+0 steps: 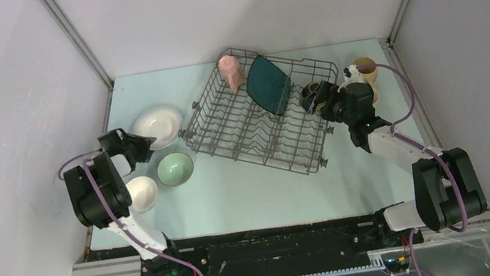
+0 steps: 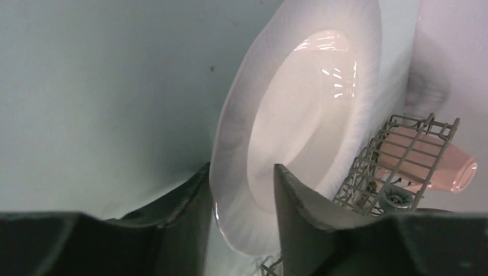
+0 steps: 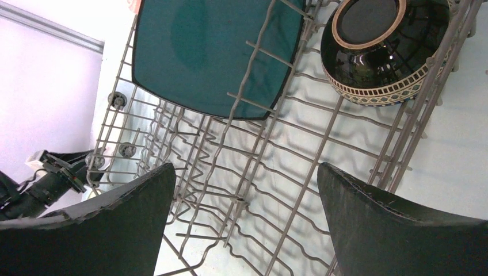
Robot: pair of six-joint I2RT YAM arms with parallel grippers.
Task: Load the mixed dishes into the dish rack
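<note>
The grey wire dish rack (image 1: 256, 133) stands mid-table. In it are a pink mug (image 1: 230, 71), a dark teal square plate (image 1: 268, 83) standing on edge, and a dark brown bowl (image 1: 311, 91) at its right end. My left gripper (image 1: 136, 144) is closing on the rim of the white round plate (image 1: 158, 124) left of the rack; in the left wrist view the plate (image 2: 299, 115) has a finger on each side. My right gripper (image 1: 316, 100) is open and empty over the rack's right end, near the brown bowl (image 3: 382, 49) and the teal plate (image 3: 213, 52).
A pale green bowl (image 1: 175, 169) and a white bowl (image 1: 142, 193) sit on the table in front of the white plate. A tan mug (image 1: 366, 70) stands right of the rack, behind the right arm. Walls close in the far edge and both sides.
</note>
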